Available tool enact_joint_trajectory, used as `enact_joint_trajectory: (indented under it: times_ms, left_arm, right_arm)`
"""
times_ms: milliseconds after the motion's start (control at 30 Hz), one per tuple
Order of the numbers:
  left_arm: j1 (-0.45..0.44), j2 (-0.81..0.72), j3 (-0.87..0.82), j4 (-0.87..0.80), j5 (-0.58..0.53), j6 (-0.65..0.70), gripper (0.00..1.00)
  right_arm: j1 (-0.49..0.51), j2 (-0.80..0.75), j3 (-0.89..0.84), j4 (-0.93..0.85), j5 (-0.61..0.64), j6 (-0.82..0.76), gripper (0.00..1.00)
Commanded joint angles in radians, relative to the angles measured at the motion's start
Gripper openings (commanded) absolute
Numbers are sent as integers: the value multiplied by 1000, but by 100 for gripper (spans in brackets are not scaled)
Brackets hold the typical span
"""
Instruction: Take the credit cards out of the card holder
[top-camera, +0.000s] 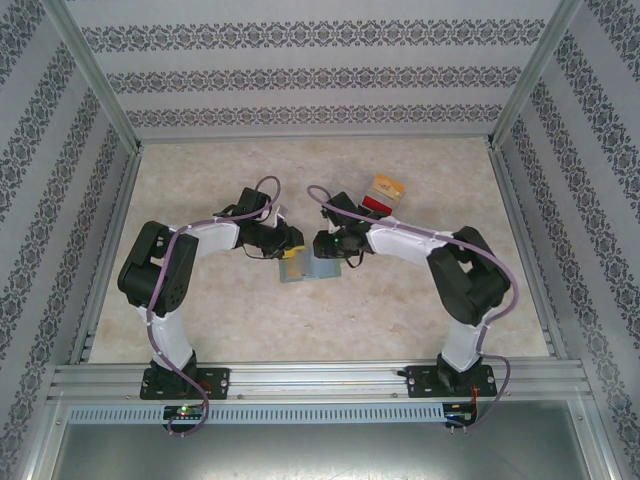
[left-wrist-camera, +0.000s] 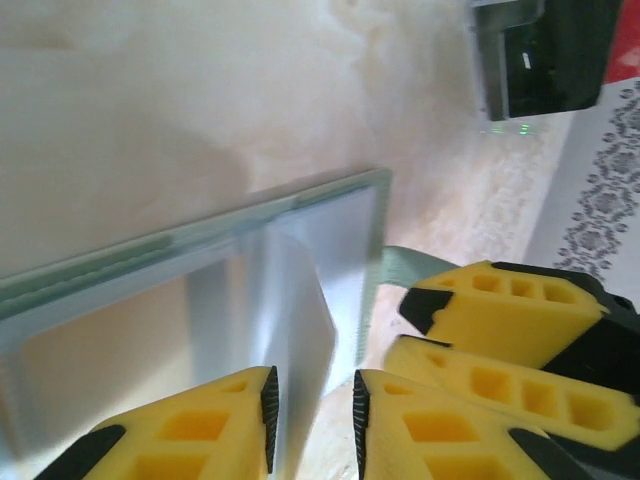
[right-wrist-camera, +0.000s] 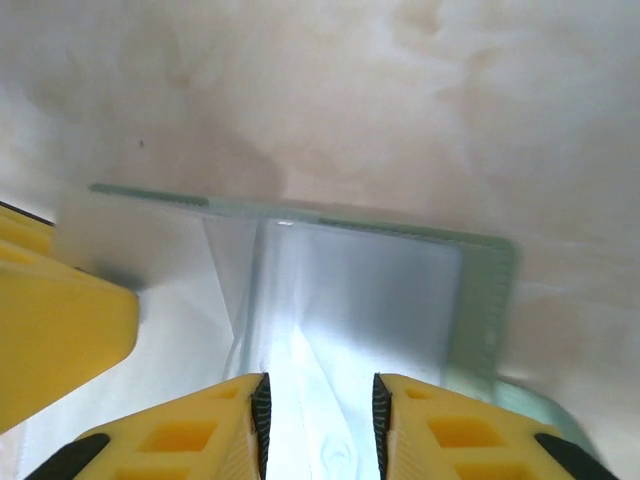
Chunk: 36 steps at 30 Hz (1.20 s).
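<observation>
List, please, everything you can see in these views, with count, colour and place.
card holder: one, grey-green, bluish-grey inside, open on the table between the grippers.
red card: one, red, beyond the right arm.
tan-orange card: one, just behind the red card.
table: one, beige marbled.
walls: three, white with grey patterned bands, around the table.
left gripper: one, yellow fingers, at the card holder.
right gripper: one, yellow fingers, at the card holder.

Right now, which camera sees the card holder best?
The right wrist view: the card holder lies open up close, pockets and green edge plain. The left wrist view catches one corner at a slant; the top view shows it tiny.
</observation>
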Motion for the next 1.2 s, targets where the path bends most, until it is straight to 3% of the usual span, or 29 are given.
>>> enact_joint_trajectory:
  times_ms: [0,200,400,600,967,1167]
  left_arm:
    - [-20,29,4,121,82,-60,31]
    - [-48,51,42,140,87,-82,46]
    - [-62,103,73,172,98,-111,49]
    - [-58,94,98,99,74,-67,52]
    - [108,-108,-22,-71,-31,16,51]
    - [130,-175,-74,-145,-103,43,55]
  right_arm:
    - [-23,-83,-45,53,45,32,36]
    - [-41,-162,-101,86,69,35,37]
    - [-40,-168,-104,96,59,37,37]
    - [-8,-160,-93,92,67,-5,36]
    - [92,32,44,-19,78,-52,44]
    - [114,114,107,-71,77,-65,48]
